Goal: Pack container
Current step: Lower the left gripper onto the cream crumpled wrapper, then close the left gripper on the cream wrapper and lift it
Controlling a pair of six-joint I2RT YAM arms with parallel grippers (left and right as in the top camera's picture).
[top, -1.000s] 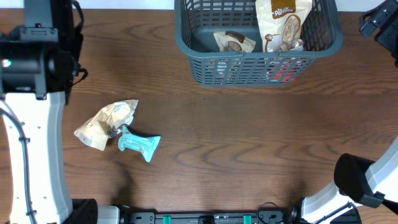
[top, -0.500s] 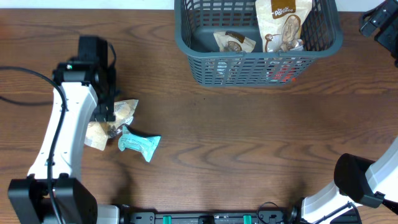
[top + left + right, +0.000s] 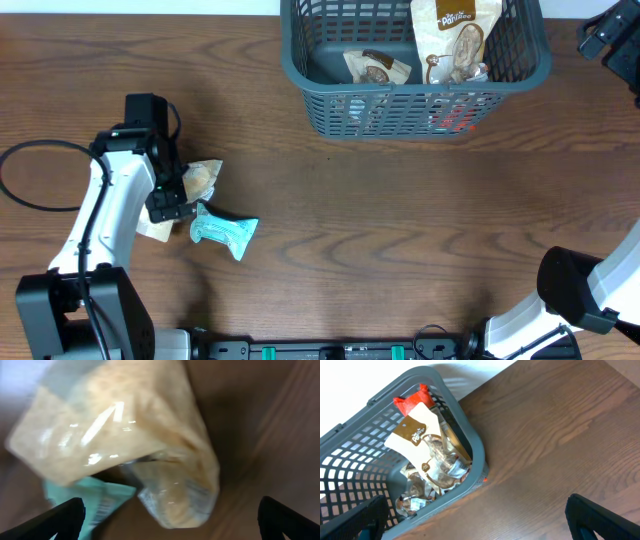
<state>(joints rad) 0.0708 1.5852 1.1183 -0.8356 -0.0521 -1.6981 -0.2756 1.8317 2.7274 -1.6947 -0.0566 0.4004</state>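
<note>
The container, a dark grey-blue slotted basket [image 3: 400, 96], stands at the table's far edge and shows in the right wrist view [image 3: 476, 455]. It holds a tall white snack bag [image 3: 455, 35], a small brown packet [image 3: 378, 68] and a red packet [image 3: 412, 402]. A tan snack packet [image 3: 203, 178] and a teal packet [image 3: 226, 232] lie on the table at the left. My left gripper [image 3: 168, 205] hangs open right over the tan packet [image 3: 130, 435], with the teal packet [image 3: 95, 502] beside its left finger. My right gripper [image 3: 608, 35] is open and empty, right of the basket.
The brown wooden table [image 3: 400, 230] stretches between the packets and the basket. The right arm's base [image 3: 580, 290] sits at the front right corner. The left arm's cable [image 3: 20, 160] loops at the left edge.
My left arm has swung in from the left edge and come down over the tan packet. The packets, the basket and the right arm have not moved.
</note>
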